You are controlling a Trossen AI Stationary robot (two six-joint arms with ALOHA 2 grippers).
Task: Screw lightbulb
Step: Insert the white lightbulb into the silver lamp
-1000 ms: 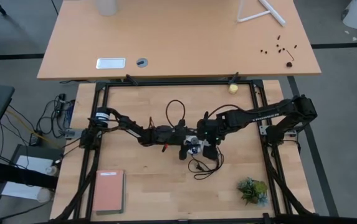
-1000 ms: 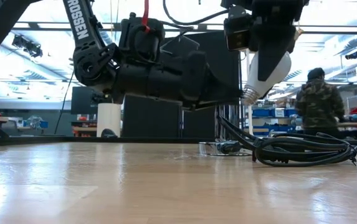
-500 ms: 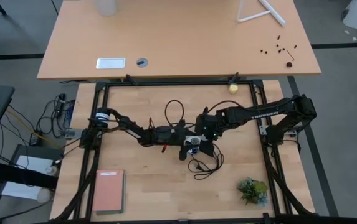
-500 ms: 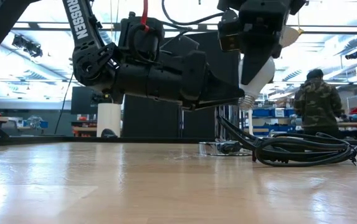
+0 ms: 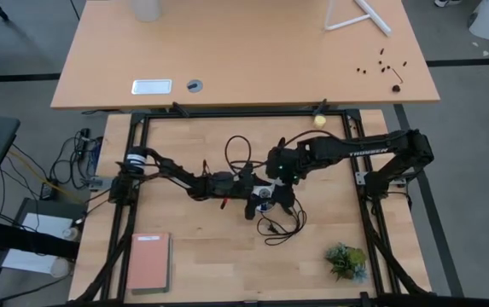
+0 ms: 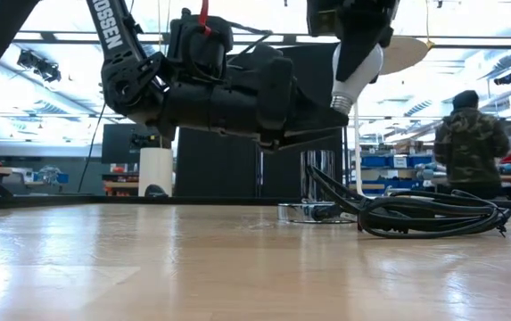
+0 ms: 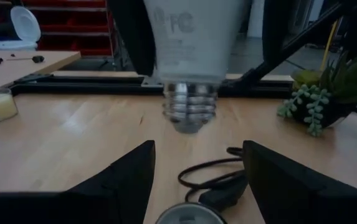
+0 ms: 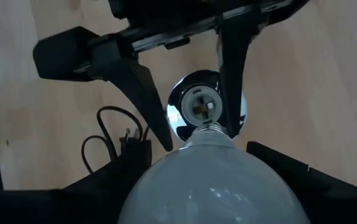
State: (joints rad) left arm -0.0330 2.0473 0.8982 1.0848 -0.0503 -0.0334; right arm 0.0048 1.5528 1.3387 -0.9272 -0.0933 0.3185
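Observation:
The white lightbulb (image 8: pixel 215 183) is in my right gripper (image 6: pixel 353 13), threaded metal base (image 6: pixel 340 100) down and a little tilted. It hangs well above the silver socket, an upright cylinder which stands on a round base on the table with its black cord (image 6: pixel 424 214). My left gripper (image 7: pixel 197 149) is open at the table's middle, raised off the table. Its two fingers stand on either side of the socket without touching it. The bulb's base (image 7: pixel 189 109) shows right ahead of these fingers. My right gripper pinches the bulb's wide frosted part (image 8: pixel 166 186) between its two fingers (image 8: pixel 100 180), one on each side. The fingers come from above and point down. The bulb is lifted clear, base downward and slightly tilted, over the socket.
The coiled black cord (image 5: pixel 278 223) lies just near of the socket. A small plant (image 5: pixel 346 260) stands near right, a reddish notebook (image 5: pixel 148 260) near left, a yellowish ball (image 5: pixel 319 121) at the far edge. A person (image 6: pixel 469 143) stands in the room behind.
My right gripper has carried the bulb up and toward the table's far edge, a little to the left. The bulb stays base down and tilted, now higher above the socket. The socket and cord have kept their place.

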